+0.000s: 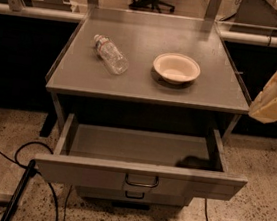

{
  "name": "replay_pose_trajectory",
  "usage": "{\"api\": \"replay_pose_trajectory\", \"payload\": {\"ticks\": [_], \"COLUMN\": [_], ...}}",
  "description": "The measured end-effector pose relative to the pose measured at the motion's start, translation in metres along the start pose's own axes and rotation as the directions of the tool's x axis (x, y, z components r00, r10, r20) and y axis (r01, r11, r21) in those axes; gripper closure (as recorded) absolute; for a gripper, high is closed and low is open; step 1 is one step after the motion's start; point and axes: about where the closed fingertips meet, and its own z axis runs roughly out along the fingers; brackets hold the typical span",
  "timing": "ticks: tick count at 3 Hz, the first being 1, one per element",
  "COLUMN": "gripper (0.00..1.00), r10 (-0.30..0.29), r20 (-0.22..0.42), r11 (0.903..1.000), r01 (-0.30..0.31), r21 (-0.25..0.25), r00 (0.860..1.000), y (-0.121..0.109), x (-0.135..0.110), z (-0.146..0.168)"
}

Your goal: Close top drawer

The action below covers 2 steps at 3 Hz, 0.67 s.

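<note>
The top drawer (85,172) of the grey metal cabinet stands pulled far out toward me. Its wide flat front panel carries a small dark loop handle (141,182) at the centre. The drawer's inside is bare grey metal with a dark shadow patch (192,163) at the right front corner. My pale, cream-coloured gripper shows at the right edge, level with the cabinet top and apart from the drawer.
A clear plastic bottle (110,54) lies on its side on the cabinet top (146,86), next to a shallow white bowl (176,68). A lower drawer handle (134,195) shows under the open front. Black cables (25,169) run over the speckled floor on the left and right.
</note>
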Motion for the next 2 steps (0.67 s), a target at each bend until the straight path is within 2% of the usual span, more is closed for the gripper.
{"api": "replay_pose_trajectory", "payload": {"ticks": [1,2], "gripper": [1.00,1.00], "r10": [0.072,0.131], "r20": [-0.046,-0.124], "r11": [0.9968,0.9753], "r01": [-0.074,-0.151], "r21": [-0.030,-0.162], "r00": [0.996,0.984], "y": [0.025,0.073], "x": [0.023,0.054], "z": [0.025,0.083]}}
